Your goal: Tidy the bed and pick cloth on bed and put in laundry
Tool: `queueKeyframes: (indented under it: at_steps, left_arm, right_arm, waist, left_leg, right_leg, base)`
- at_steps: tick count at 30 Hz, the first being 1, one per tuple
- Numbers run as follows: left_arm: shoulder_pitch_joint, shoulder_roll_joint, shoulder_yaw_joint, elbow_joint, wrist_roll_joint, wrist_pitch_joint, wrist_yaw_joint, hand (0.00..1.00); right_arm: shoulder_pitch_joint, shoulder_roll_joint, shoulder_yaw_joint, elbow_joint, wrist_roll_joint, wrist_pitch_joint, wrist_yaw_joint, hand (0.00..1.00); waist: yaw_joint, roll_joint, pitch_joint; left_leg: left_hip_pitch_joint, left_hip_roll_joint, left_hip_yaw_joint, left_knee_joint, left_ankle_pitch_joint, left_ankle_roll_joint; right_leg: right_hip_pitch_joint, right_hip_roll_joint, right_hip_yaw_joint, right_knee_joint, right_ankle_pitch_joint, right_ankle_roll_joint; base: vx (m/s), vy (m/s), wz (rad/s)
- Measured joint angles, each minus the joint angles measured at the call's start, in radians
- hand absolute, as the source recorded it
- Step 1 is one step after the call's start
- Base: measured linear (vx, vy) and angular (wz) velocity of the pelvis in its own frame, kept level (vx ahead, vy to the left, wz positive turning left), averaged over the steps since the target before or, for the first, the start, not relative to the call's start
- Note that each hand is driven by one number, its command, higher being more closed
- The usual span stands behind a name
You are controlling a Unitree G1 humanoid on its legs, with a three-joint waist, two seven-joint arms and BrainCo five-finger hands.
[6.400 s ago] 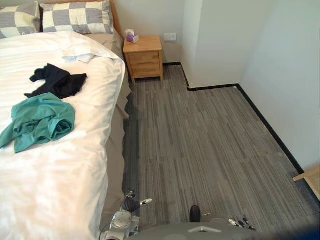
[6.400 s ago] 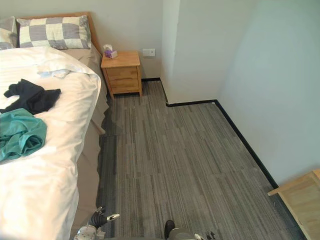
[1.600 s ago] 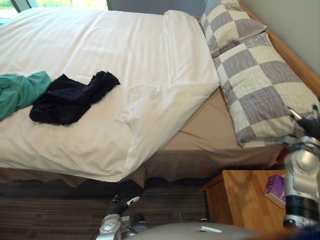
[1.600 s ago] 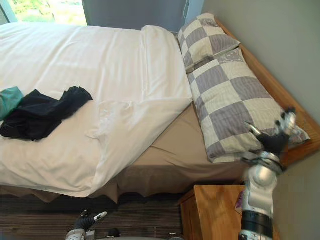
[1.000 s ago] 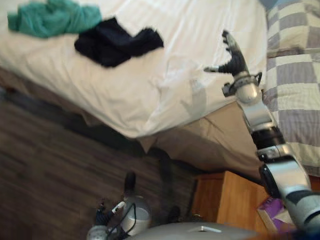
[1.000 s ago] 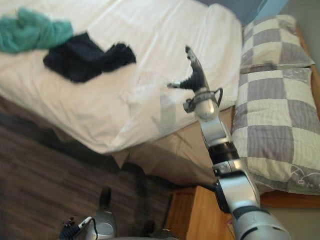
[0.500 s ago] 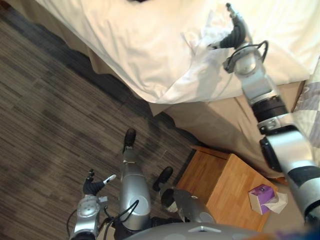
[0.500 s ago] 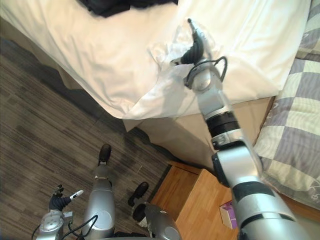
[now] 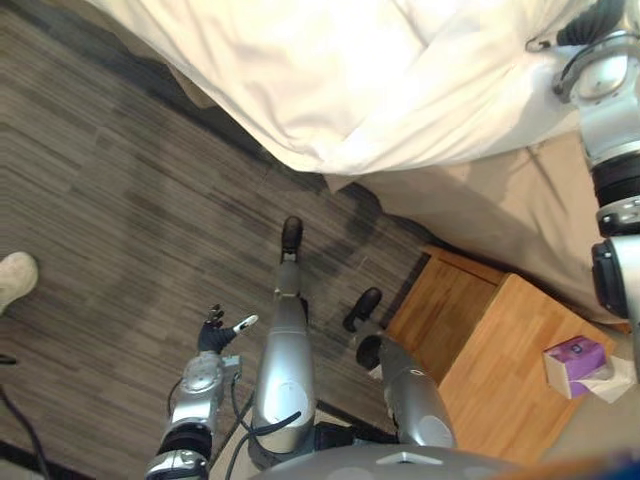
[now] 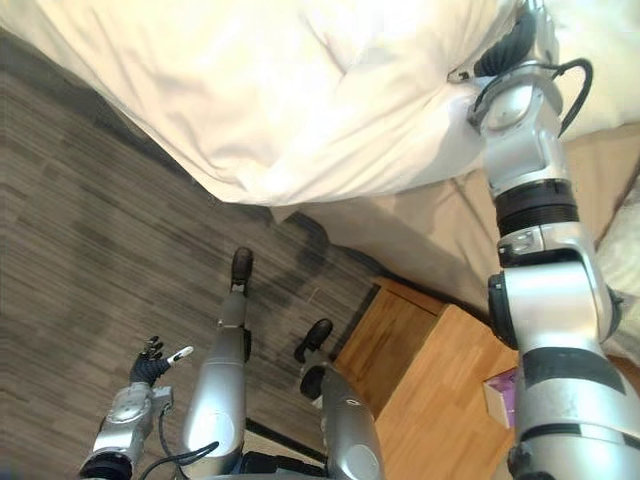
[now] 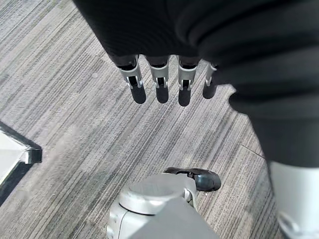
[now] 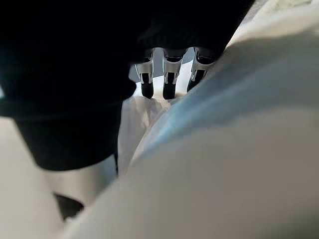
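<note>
The white duvet (image 9: 400,70) hangs over the side of the bed, and its turned-back corner bunches up by my right hand (image 10: 515,40). That hand reaches over the duvet on a raised arm. In the right wrist view its fingers (image 12: 169,84) are straight, with their dark tips against the white cloth (image 12: 224,149). The tan sheet (image 9: 500,200) shows below the duvet's edge. My left hand (image 9: 215,335) hangs low over the grey carpet, away from the bed. Its fingers (image 11: 157,84) are relaxed and hold nothing.
A wooden nightstand (image 9: 480,340) stands beside the bed below my right arm, with a purple tissue box (image 9: 572,362) on it. A person's shoe (image 9: 15,280) is on the carpet (image 9: 120,200) at the left.
The camera has tipped down toward the floor, so the dark and teal clothes have left the picture. My right hand stays at the duvet's bunched corner. The left hand still hangs.
</note>
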Motion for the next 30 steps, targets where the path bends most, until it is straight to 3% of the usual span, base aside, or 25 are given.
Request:
queueKeyframes:
  at_steps: [1, 2, 10, 17, 24, 27, 30]
  left_arm:
    - [-0.020, -0.009, -0.025, -0.002, -0.024, 0.018, -0.007, 0.00]
    - [-0.045, -0.010, -0.053, -0.005, -0.042, 0.043, -0.012, 0.00]
    - [-0.178, -0.005, -0.054, -0.010, -0.159, 0.147, -0.073, 0.00]
    - [-0.186, -0.008, -0.039, -0.008, -0.179, 0.165, -0.110, 0.00]
    - [-0.191, -0.011, -0.028, -0.009, -0.178, 0.176, -0.107, 0.00]
    - [-0.190, -0.023, -0.028, -0.010, -0.176, 0.194, -0.086, 0.00]
    - [-0.175, -0.039, -0.029, -0.009, -0.175, 0.212, -0.073, 0.00]
  right_arm:
    - [-0.008, -0.002, 0.001, -0.012, -0.001, -0.001, 0.002, 0.00]
    - [-0.017, -0.002, 0.008, -0.034, -0.001, -0.001, 0.008, 1.00]
    - [-0.050, -0.001, 0.080, -0.135, 0.037, 0.031, 0.014, 1.00]
    - [-0.047, 0.010, 0.080, -0.153, 0.124, 0.039, -0.005, 1.00]
    - [0.057, 0.020, -0.008, -0.217, 0.339, -0.023, -0.073, 1.00]
    - [0.162, 0.027, -0.110, -0.303, 0.434, -0.059, -0.112, 1.00]
    - [0.281, 0.064, -0.228, -0.432, 0.492, -0.099, -0.152, 1.00]
  waist:
    - [0.001, 0.021, -0.002]
    - [0.000, 0.037, 0.001]
    - [-0.023, 0.047, -0.001]
    - [-0.048, 0.054, -0.005]
    - [-0.067, 0.055, -0.006]
    - [-0.078, 0.061, -0.010]
    - [-0.109, 0.067, -0.013]
  left_leg:
    - [-0.009, -0.003, 0.003, 0.000, 0.002, 0.002]
    - [-0.018, -0.004, 0.006, 0.000, 0.003, 0.004]
    - [-0.078, 0.002, 0.012, 0.050, -0.006, -0.003]
    - [-0.080, 0.005, 0.013, 0.072, -0.010, -0.008]
    - [-0.037, 0.010, 0.037, 0.103, -0.025, -0.004]
    - [-0.001, 0.012, 0.059, 0.116, -0.038, -0.002]
    - [0.038, 0.010, 0.093, 0.117, -0.047, 0.005]
  right_leg:
    - [-0.020, -0.006, 0.008, 0.019, -0.006, 0.000]
    - [-0.042, -0.009, 0.012, 0.040, -0.014, -0.002]
    - [-0.149, -0.036, 0.028, 0.176, -0.079, -0.017]
    - [-0.157, -0.041, 0.041, 0.215, -0.098, -0.018]
    - [-0.115, -0.040, 0.064, 0.216, -0.097, -0.018]
    - [-0.088, -0.040, 0.088, 0.216, -0.093, -0.015]
    - [-0.075, -0.040, 0.121, 0.220, -0.087, -0.008]
  base:
    - [0.02, 0.011, -0.11]
    - [0.01, 0.003, -0.12]
    - [0.00, -0.045, -0.04]
    - [0.03, -0.059, 0.01]
    - [0.02, -0.043, -0.09]
    - [-0.01, -0.022, -0.23]
    - [-0.01, -0.005, -0.32]
